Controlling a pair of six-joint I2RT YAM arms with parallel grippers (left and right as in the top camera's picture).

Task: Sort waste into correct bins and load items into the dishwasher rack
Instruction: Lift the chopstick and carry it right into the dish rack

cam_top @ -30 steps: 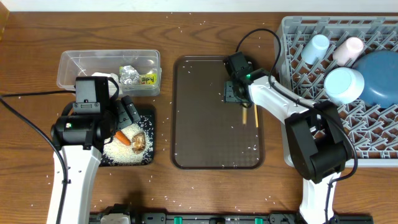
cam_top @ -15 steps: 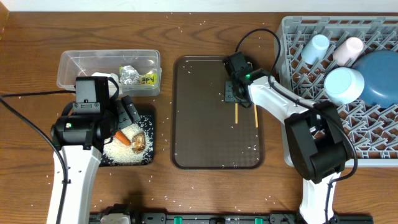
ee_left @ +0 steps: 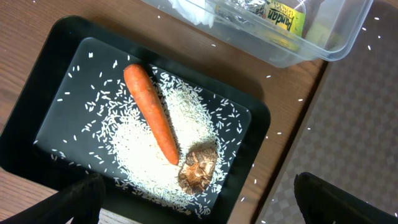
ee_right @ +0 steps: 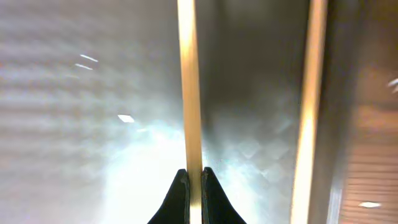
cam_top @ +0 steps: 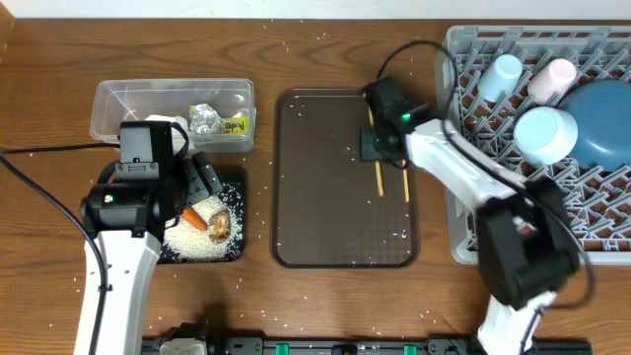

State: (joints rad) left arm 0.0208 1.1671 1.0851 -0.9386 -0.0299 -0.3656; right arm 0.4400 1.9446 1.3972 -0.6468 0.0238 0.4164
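Right tool (ee_right: 191, 186): tips pressed together on a chopstick (ee_right: 189, 87), which runs straight out from between them. Whether it is clear of the surface under it cannot be told. The second chopstick (ee_right: 308, 93) lies loose just beside it, roughly parallel. In the overhead view both sit on the right half of the brown serving tray (cam_top: 315, 197) at mid-bench. The rack (cam_top: 463, 59) fills the right edge up to the far right corner. It already holds the blue plate (cam_top: 603, 123), an upturned white bowl (cam_top: 545, 133) and two cups (cam_top: 500, 74). Left tool (ee_left: 198, 198): fingers spread wide, nothing between them, hanging over the black tray (ee_left: 56, 106) toward the near left. That tray holds the carrot (ee_left: 152, 115), the brown lump (ee_left: 198, 171) touching its tip, and the rice (ee_left: 137, 155) around both. The clear tub (ee_left: 336, 43) just beyond it, toward the far left, holds the napkin (ee_left: 189, 9), foil ball (cam_top: 205, 116) and packet (ee_left: 280, 12). Judgement: waste sorting looks finished and the step in hand is loading the chopsticks, the last items still outside the rack. Next move calls for lifting the pinched stick level, carrying it right over the rack wall, and laying it where the grid will keep it. Then return for the other.
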